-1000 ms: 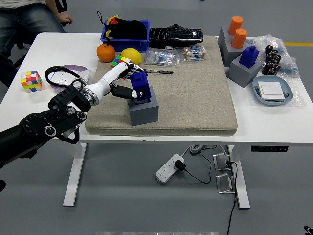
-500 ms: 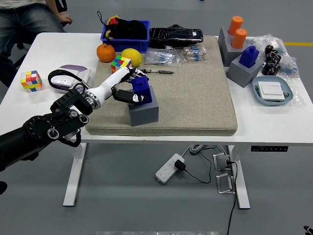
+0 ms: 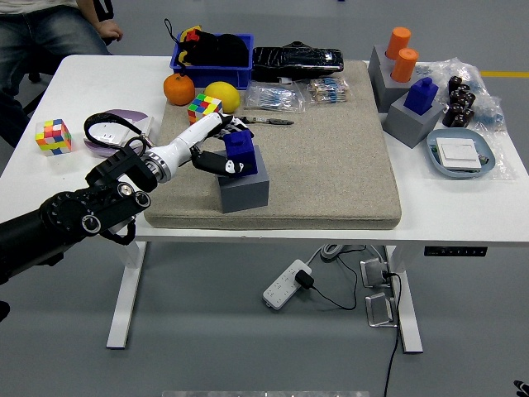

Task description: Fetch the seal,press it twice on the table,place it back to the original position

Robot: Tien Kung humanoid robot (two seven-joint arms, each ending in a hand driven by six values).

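Note:
A blue seal (image 3: 240,153) stands in a grey block holder (image 3: 245,184) on the beige mat (image 3: 331,157), left of its middle. My left hand (image 3: 221,147) reaches in from the lower left and its fingers are curled around the seal, which sits in the holder. A second blue seal (image 3: 422,93) stands in another grey holder (image 3: 411,121) at the mat's right edge. My right arm is out of view.
An orange (image 3: 178,88), a lemon (image 3: 221,95) and a small colour cube (image 3: 204,107) lie just behind my hand. A blue bin (image 3: 212,56), a black case (image 3: 297,59), a Rubik's cube (image 3: 52,136), a headset (image 3: 111,132) and a blue tray (image 3: 460,155) are around. A person (image 3: 50,29) sits at the far left.
My left hand has shifted slightly down with the seal, and my forearm has moved a little to the right and toward the table's near edge. The seal is in its holder.

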